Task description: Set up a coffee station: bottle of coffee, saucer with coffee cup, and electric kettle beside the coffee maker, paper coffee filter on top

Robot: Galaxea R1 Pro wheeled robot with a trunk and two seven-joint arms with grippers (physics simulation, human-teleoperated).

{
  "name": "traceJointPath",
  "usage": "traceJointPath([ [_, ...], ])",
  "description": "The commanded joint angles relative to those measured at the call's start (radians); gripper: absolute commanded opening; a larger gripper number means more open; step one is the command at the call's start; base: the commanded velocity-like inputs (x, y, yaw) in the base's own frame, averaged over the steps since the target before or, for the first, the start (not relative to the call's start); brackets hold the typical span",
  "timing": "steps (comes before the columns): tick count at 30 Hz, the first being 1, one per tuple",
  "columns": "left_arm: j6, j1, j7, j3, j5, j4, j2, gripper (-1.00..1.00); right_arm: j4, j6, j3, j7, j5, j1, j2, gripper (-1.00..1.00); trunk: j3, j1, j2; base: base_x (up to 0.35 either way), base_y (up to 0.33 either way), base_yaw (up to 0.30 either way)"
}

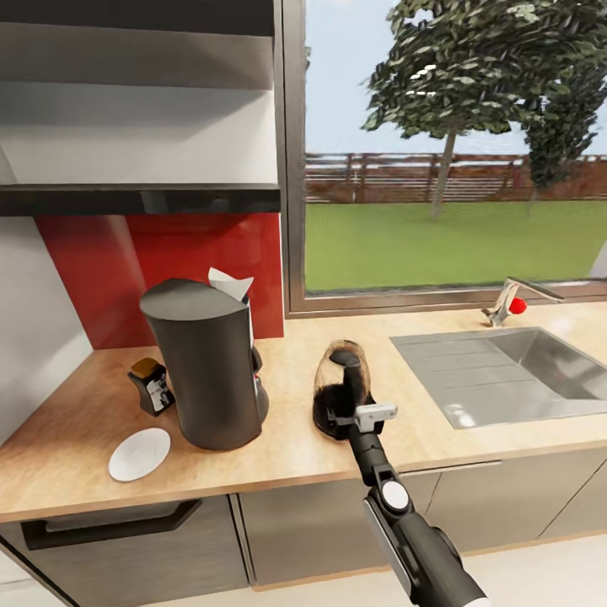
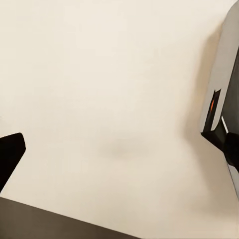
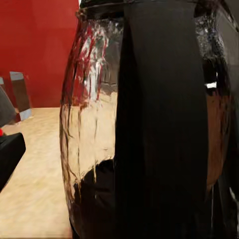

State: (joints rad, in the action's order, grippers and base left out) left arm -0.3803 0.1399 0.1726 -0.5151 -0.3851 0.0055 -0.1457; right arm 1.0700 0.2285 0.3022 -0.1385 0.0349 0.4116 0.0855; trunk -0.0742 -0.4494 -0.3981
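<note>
Already the counter reads as a half-built coffee station: the coffee maker (image 1: 206, 371) stands upright near the red backsplash with a white paper coffee filter (image 1: 229, 285) poking up at its top, the saucer (image 1: 139, 453) lies bare on the countertop (image 1: 67, 438) just in front of it toward the wall side, and a small dark item with an amber top, probably the bottle of coffee (image 1: 151, 385), sits right beside the machine. The electric kettle (image 1: 341, 388), glass-bodied with a dark base and handle, stands upright on the counter between the coffee maker and the sink (image 1: 514, 371), near the machine but not touching it, which fits the "next to" the task asks for. From the head camera the right gripper (image 1: 361, 416) sits at the kettle's handle side; whether its fingers clamp the handle or merely flank it I cannot tell. Up close, the right wrist camera adds the kettle's (image 3: 144, 119) shiny glass wall and broad black handle strip. Pale floor and a grey robot part are what the left wrist camera offers; the left gripper's opening cannot be judged. No cup is on the saucer yet.
</note>
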Motion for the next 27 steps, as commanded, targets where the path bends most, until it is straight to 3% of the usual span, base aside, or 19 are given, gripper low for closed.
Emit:
traceJointPath([
  [1, -0.003, 0.000, 0.005, -0.005, -0.011, 0.001, 0.000, 1.00, -0.004, 0.003, 0.002, -0.006, 0.003, 0.001, -0.001, 1.00, -0.002, -0.001, -0.002, 0.062, 0.003, 0.000],
  [8, -0.003, 0.000, 0.005, -0.004, -0.011, 0.001, 0.000, 1.00, -0.007, 0.003, 0.002, -0.007, 0.003, 0.001, -0.001, 1.00, -0.002, -0.001, -0.002, 0.208, 0.001, 0.000],
  [17, -0.003, 0.000, 0.005, -0.004, -0.011, 0.001, 0.000, 1.00, -0.007, 0.004, 0.001, -0.007, 0.003, 0.001, -0.002, 1.00, -0.002, -0.001, -0.002, 0.036, 0.000, 0.000],
  [18, -0.003, 0.001, 0.005, -0.004, -0.011, 0.001, 0.000, 1.00, -0.007, 0.004, 0.001, -0.007, 0.003, 0.001, -0.002, -1.00, -0.002, -0.001, -0.002, 0.003, 0.000, 0.000],
  [27, -0.003, 0.001, 0.005, -0.005, -0.011, 0.001, 0.000, 1.00, -0.007, 0.004, 0.001, -0.007, 0.003, 0.001, -0.002, -1.00, -0.002, -0.001, -0.002, 0.000, 0.000, 0.000],
])
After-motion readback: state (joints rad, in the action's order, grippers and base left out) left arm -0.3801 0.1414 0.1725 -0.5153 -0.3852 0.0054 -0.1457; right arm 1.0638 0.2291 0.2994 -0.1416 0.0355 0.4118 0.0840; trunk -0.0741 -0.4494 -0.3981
